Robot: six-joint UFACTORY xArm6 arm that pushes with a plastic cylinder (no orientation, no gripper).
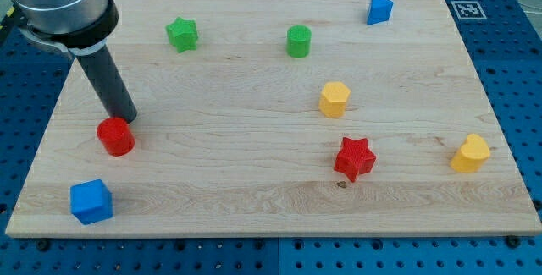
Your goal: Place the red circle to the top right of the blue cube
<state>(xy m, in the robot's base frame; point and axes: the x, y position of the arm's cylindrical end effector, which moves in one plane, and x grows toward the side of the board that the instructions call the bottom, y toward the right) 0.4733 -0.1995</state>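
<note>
Tip [127, 119], bare rod gripping nothing, touching upper edge of red circle [115, 136]; circle already sitting upper right of blue cube [91, 201]. Risking overshoot: pushing further driving circle downward into cube.

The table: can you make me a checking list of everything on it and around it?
Surface: pale wooden board, lying flat.
Job's things: red circle near the view's left edge; blue cube below it at the bottom left corner, apart from it.
Clutter: green star, green cylinder, blue block at the view's top; yellow block, red star and another yellow block on the right half.
Grippers: none; my tip sits right at the red circle's upper edge.
Cables: nothing seen.
Surroundings: blue pegboard around the board; a black-and-white marker tag at the top right.
</note>
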